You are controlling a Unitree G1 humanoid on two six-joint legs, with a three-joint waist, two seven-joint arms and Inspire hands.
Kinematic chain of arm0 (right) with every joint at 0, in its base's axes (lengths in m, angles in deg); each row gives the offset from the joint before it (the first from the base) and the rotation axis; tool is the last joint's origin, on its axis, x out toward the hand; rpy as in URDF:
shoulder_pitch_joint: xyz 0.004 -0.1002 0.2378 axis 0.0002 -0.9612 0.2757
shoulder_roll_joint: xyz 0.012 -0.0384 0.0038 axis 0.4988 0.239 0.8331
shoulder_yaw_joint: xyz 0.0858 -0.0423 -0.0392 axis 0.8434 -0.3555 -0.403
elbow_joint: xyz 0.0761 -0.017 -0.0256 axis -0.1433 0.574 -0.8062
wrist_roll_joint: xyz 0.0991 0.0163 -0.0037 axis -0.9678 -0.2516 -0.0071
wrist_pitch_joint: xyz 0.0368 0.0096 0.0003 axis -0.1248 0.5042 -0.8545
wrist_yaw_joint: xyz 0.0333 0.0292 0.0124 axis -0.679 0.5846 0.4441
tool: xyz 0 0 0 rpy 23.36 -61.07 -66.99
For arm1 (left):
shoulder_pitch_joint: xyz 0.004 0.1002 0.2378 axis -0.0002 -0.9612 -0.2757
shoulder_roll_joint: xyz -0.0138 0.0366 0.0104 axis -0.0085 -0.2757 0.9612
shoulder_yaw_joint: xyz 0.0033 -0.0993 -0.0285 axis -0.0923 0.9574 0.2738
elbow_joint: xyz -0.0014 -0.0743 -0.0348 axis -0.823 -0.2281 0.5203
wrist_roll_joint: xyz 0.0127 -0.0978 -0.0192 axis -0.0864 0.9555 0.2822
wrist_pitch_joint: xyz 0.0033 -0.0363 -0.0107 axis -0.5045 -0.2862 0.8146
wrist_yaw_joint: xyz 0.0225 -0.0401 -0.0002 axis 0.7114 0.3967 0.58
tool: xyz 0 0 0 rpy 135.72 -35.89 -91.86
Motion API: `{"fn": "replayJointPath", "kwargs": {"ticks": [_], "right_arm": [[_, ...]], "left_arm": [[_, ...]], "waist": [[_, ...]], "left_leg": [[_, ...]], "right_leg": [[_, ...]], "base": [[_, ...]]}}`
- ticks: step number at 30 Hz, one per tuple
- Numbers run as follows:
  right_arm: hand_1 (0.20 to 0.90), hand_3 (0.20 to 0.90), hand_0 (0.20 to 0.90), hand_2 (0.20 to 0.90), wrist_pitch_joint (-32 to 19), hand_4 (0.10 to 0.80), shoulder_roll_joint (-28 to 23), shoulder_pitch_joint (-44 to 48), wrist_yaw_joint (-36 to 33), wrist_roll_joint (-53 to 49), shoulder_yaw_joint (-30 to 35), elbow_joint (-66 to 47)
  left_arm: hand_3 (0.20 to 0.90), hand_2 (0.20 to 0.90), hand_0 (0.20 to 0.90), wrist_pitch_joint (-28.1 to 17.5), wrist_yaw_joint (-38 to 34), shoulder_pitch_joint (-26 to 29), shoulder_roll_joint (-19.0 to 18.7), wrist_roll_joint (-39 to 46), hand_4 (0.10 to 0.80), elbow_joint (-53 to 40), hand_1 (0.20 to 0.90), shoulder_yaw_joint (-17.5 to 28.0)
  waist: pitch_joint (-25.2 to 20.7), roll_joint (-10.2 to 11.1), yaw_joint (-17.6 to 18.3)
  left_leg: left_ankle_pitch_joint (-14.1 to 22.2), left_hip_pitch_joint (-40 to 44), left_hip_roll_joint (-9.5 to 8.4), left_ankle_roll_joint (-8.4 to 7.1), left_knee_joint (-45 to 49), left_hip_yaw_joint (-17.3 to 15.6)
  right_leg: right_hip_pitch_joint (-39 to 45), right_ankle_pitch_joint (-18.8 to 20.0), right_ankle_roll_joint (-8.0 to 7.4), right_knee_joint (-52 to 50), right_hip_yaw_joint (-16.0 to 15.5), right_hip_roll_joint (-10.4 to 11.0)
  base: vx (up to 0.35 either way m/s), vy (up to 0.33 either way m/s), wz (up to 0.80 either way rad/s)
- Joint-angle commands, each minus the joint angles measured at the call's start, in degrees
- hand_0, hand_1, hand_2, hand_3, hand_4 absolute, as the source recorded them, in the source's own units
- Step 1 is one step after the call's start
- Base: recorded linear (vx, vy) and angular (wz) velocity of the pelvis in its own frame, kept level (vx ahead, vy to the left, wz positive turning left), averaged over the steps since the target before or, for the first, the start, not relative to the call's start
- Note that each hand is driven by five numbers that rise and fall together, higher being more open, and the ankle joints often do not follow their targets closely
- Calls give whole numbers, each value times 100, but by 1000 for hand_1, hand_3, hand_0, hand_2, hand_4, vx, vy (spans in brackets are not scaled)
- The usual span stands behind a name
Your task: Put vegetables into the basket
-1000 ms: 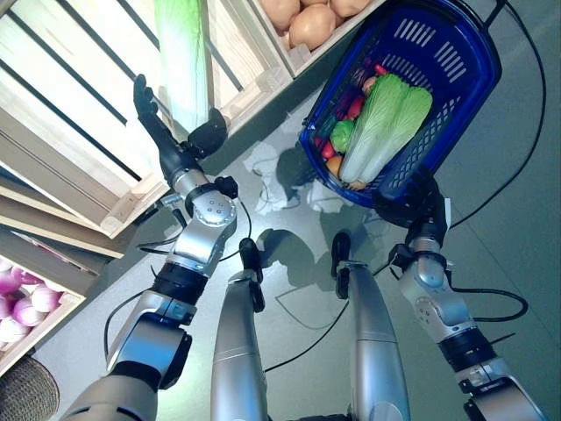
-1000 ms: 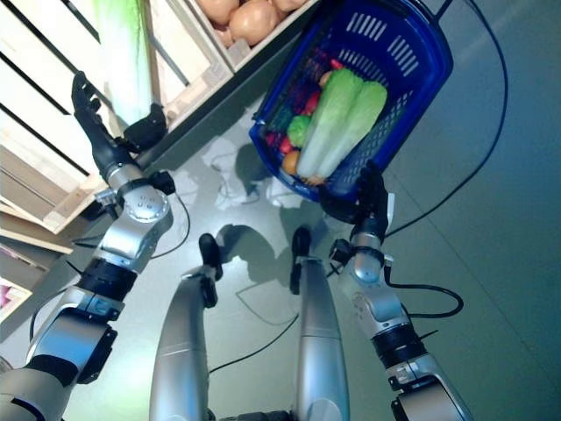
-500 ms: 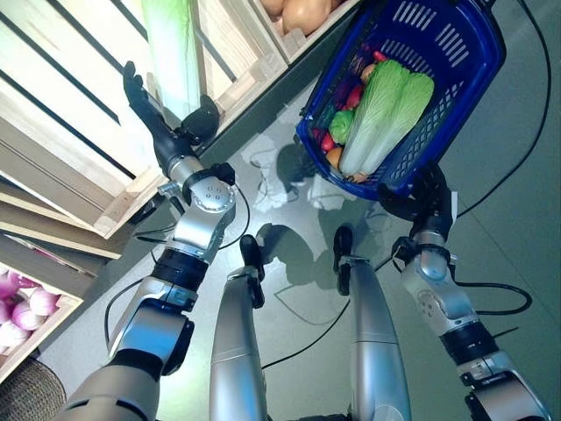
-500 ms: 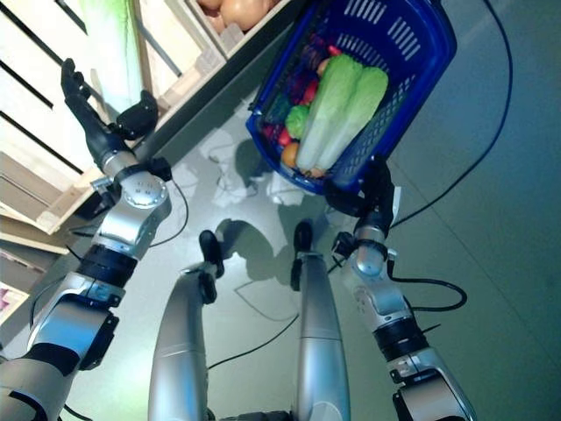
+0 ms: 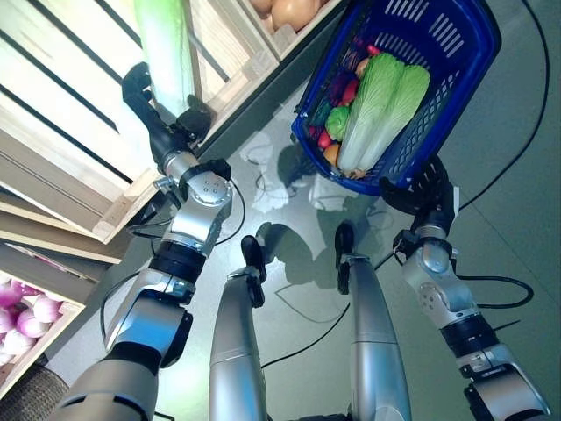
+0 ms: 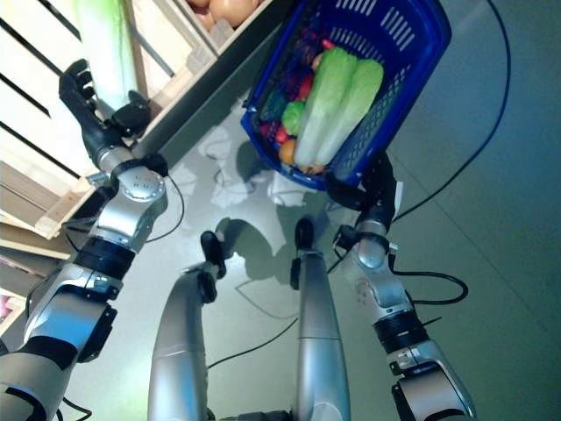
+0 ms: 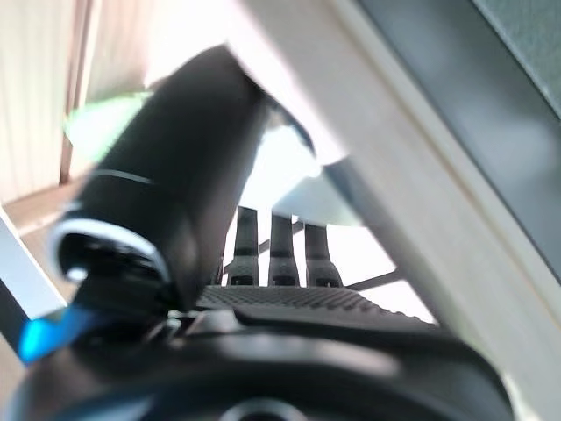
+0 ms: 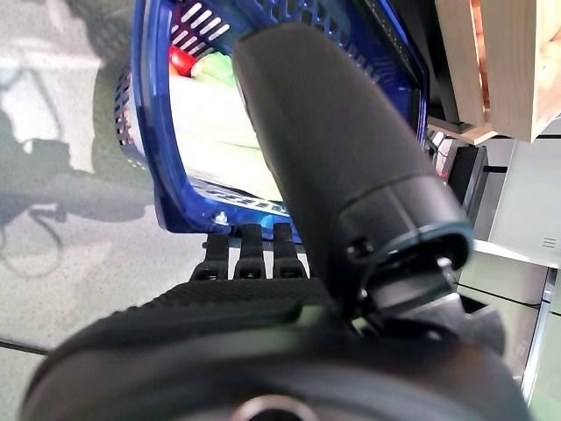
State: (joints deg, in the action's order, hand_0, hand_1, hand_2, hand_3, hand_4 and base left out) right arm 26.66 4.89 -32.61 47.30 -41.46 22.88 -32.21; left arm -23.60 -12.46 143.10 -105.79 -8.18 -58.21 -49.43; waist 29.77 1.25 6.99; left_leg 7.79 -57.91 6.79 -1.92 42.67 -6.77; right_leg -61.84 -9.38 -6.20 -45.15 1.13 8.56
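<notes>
Left eye view: the blue basket (image 5: 456, 53) hangs above the grey floor (image 5: 517, 228), with the right hand spread open at its near rim. Inside the basket lie two pale green cabbages (image 5: 383, 110) side by side, a small green vegetable (image 5: 338, 123) just beside them, and some red and orange pieces along the wall nearest the crates; their number cannot be told. Well apart from the basket, a third long cabbage (image 5: 162, 48) lies in a wooden crate (image 5: 79, 114). The left hand (image 5: 158, 118) reaches into that crate, fingers on one side of this cabbage's lower end and thumb on the other; whether they press it cannot be told. Brown round vegetables (image 5: 289, 10) fill the next crate, nearer the basket. Pink onions (image 5: 22, 311) sit in a lower crate, far from the basket.

Right eye view: the same layout, the basket (image 6: 399, 35) over the right hand (image 6: 377, 189), the left hand (image 6: 96, 114) at the crate.

Left wrist view: the thumb (image 7: 166, 175) stands against a wooden slat (image 7: 394, 175), with pale green beyond it; the grip is unclear.

Right wrist view: the fingers (image 8: 250, 250) point at the basket's blue rim (image 8: 145, 132), the thumb (image 8: 333, 149) across it.
</notes>
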Motion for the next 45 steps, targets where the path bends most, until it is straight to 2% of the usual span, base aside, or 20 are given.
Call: {"fn": "replayJointPath", "kwargs": {"ticks": [1,2,4,6,7,9,10,13,14,17,18,19,23,30,35,41,45], "right_arm": [[900,900,900,900,-279,800,-351,45,-203,31,253,-555],[900,900,900,900,-283,800,-333,2,-191,38,231,-528],[900,900,900,900,-297,800,-345,80,-195,40,230,-525],[900,900,900,900,-273,800,-333,49,-206,39,215,-522],[900,900,900,900,-281,800,-343,103,-206,37,233,-522],[900,900,900,900,-280,800,-348,58,-213,31,211,-518],[900,900,900,900,-285,800,-351,115,-223,34,224,-522],[900,900,900,900,-277,800,-300,26,-187,79,207,-554],[900,900,900,900,-278,800,-305,69,-187,84,225,-570],[900,900,900,900,-283,800,-265,23,-104,137,227,-571],[900,900,900,900,-290,800,-214,-65,-103,157,192,-590],[900,900,900,900,-302,800,-210,-35,-106,178,199,-606],[900,900,900,900,-350,800,-127,-98,-103,279,151,-672],[900,900,900,900,-464,800,46,-486,63,475,105,-829],[900,900,900,900,-481,800,140,-642,175,567,78,-790],[900,900,900,900,-617,800,152,-890,310,628,106,-752],[900,900,900,900,-604,800,62,-894,354,633,220,-760]], "left_arm": [[300,300,300,-81,77,210,116,146,400,270,300,-114],[300,300,300,-67,96,164,133,151,400,301,300,-131],[300,300,300,-74,127,220,124,250,400,334,300,-148],[300,300,300,-41,140,176,141,271,400,357,300,-158],[300,300,300,-46,167,225,119,313,400,358,300,-148],[300,300,300,-23,216,164,129,373,400,371,300,-163],[300,300,300,-33,240,209,110,420,400,371,300,-158],[300,300,300,-106,337,102,147,427,400,386,300,-152],[300,300,300,-118,342,146,133,427,400,376,300,-140],[300,300,300,-194,513,99,125,437,400,315,300,-145],[300,300,300,-243,570,14,146,496,400,292,300,-154],[300,300,300,-252,587,49,129,501,400,264,300,-146],[300,300,300,-426,836,-39,136,480,400,138,300,-142],[300,300,300,-731,1433,-472,67,699,400,-313,300,-61],[300,300,300,-816,1773,-783,89,733,400,-594,300,59],[300,300,300,-816,2190,-1233,34,386,400,-1048,300,147],[300,300,300,-780,2309,-1360,-22,185,400,-1242,300,231]], "waist": [[3,-57,128],[3,-60,125],[3,-62,123],[3,-63,119],[3,-63,119],[3,-67,113],[3,-69,111],[3,-62,115],[3,-59,117],[3,-58,112],[3,-50,117],[3,-46,119],[3,-29,103],[3,0,69],[3,-5,0],[3,-30,-125],[3,-32,-191]], "left_leg": [[1,-166,-133,94,-149,10],[145,-34,-141,53,-114,56],[-13,-163,-132,87,-176,18],[132,-16,-143,52,-157,62],[-19,-142,-134,93,-203,17],[135,2,-141,51,-154,63],[-6,-108,-136,97,-202,19],[137,76,-136,58,-187,58],[-7,-46,-130,98,-230,15],[-39,120,-115,86,-335,-17],[75,350,-112,31,-364,11],[-80,255,-104,69,-425,-37],[-176,483,-121,59,-637,-42],[-358,1206,-170,15,-1112,-101],[-615,1960,-219,-35,-1822,-144],[-785,2693,-313,-59,-2439,-153],[-823,2833,-354,-47,-2583,-149]], "right_leg": [[197,304,252,293,-216,-164],[329,175,212,254,-201,-175],[194,302,248,298,-217,-160],[342,168,206,273,-206,-170],[216,301,246,325,-226,-157],[366,164,212,283,-211,-170],[246,292,250,327,-234,-155],[420,152,211,285,-227,-169],[293,280,249,328,-243,-158],[455,275,244,409,-269,-159],[690,162,201,445,-259,-171],[595,296,239,512,-280,-162],[821,326,250,684,-332,-176],[1603,382,260,1148,-443,-197],[2425,518,233,1847,-535,-207],[3224,624,215,2471,-668,-176],[3416,630,220,2619,-762,-164]], "base": [[32,3,-1],[0,0,0],[0,0,0],[0,0,0],[0,0,0],[0,0,0],[-46,16,-1],[30,6,0],[-45,23,0],[13,9,-1],[0,0,0],[0,0,0],[-20,-2,0],[-5,2,2],[0,15,4],[-3,8,5],[-19,7,-2]]}}
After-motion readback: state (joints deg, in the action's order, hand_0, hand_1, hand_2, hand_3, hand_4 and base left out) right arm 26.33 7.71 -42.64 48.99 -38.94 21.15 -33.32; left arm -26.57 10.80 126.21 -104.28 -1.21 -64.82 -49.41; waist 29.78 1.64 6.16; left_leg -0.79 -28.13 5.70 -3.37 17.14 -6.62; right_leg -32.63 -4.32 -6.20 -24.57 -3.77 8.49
